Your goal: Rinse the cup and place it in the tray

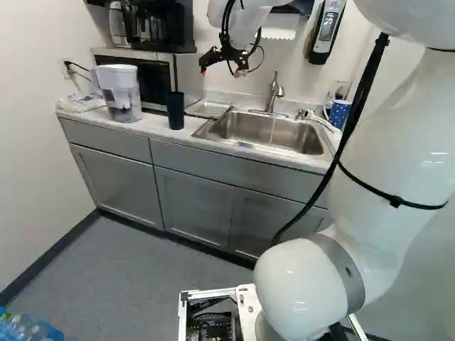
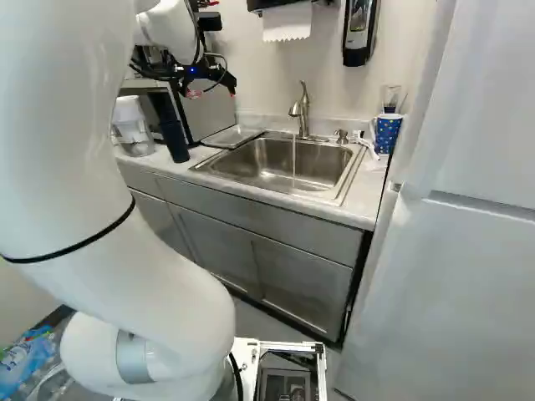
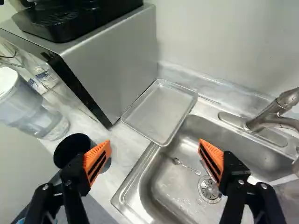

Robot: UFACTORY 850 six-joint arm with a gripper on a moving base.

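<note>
1. One dark cup [image 1: 175, 110].
2. One patterned blue mug [image 2: 387, 134].
3. One metal tray [image 3: 161, 109].
4. One sink [image 2: 280, 159].
5. One faucet [image 2: 302, 109] at the sink.
6. One spoon [image 3: 186, 165] in the sink.
7. One microwave [image 3: 112, 58].
8. One coffee machine [image 1: 160, 28].
9. One water pitcher [image 1: 122, 92].
10. One wall-mounted dispenser [image 2: 359, 33].
11. One gripper [image 1: 222, 70], with two fingers [image 3: 77, 177] and two orange pads [image 3: 97, 160].
</note>
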